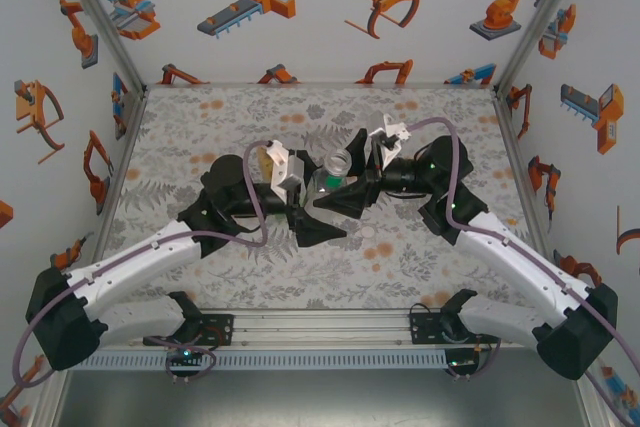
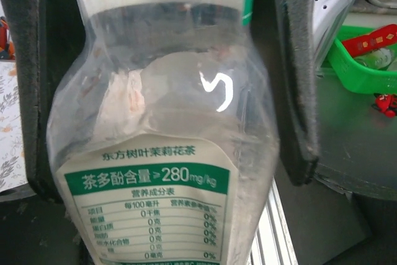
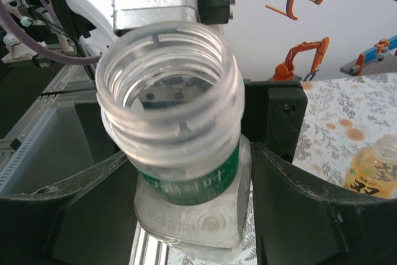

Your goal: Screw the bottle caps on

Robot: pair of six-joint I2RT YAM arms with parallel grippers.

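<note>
A clear bottle with a green label band hangs tilted over the table's middle, its threaded mouth uncapped. My right gripper is shut on its upper body, fingers pressed against both sides. From the other side, my left gripper is closing round the labelled body, with its pads not yet shut on the plastic. A small whitish round thing that looks like a bottle cap lies on the cloth just right of the grippers. An amber bottle stands behind the left wrist.
The floral tablecloth spreads out behind and beside the arms. An aluminium rail runs along the near edge between the arm bases. A green basket and a white power strip sit beyond the table.
</note>
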